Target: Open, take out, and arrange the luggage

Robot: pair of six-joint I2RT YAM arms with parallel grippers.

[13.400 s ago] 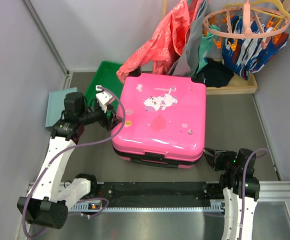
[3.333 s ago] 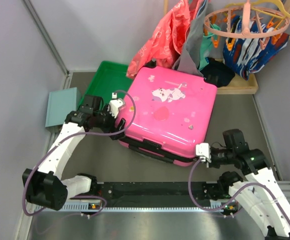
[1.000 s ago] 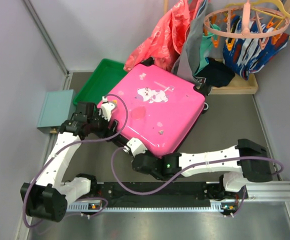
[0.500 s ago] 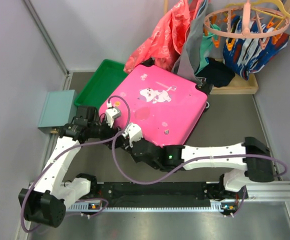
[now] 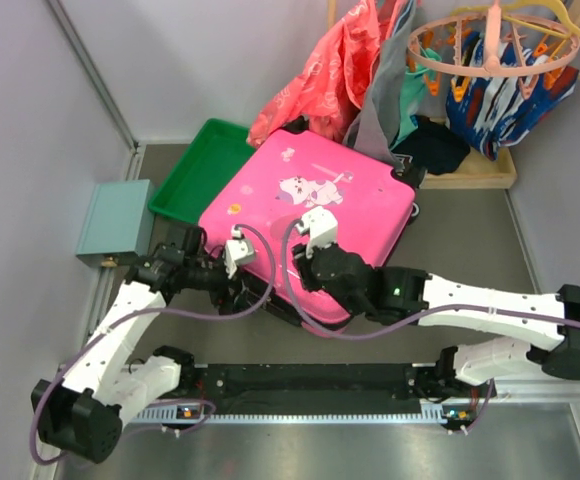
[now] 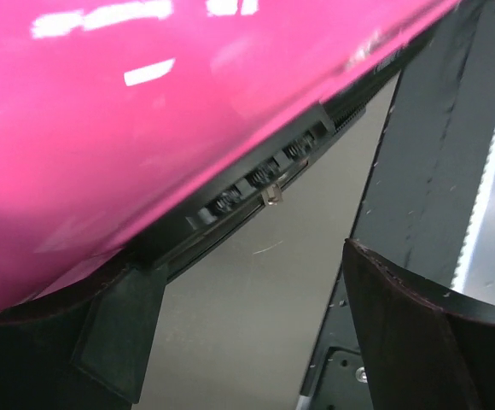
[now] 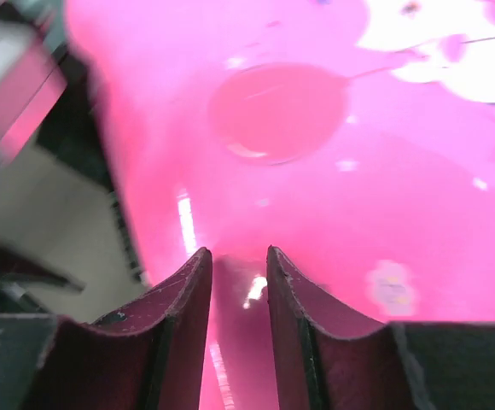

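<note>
Item: the luggage (image 5: 345, 195), pink, lid shut, lay askew at mid-table, its far-left side beside the green tray (image 5: 195, 175).

- Top view: the left gripper (image 5: 255, 292) was at the case's near-left edge and the right gripper (image 5: 308, 258) over the lid.
- Left wrist view only: black trim and a zipper pull (image 6: 270, 195). The jaws stood wide apart and held nothing.
- Right wrist view only: fingers (image 7: 179, 316) narrowly parted above the glossy shell, nothing between them.

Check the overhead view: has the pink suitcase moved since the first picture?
Yes. The luggage has turned clockwise. Its left edge, once at an angle to the green tray, now sits roughly parallel to it.
</note>
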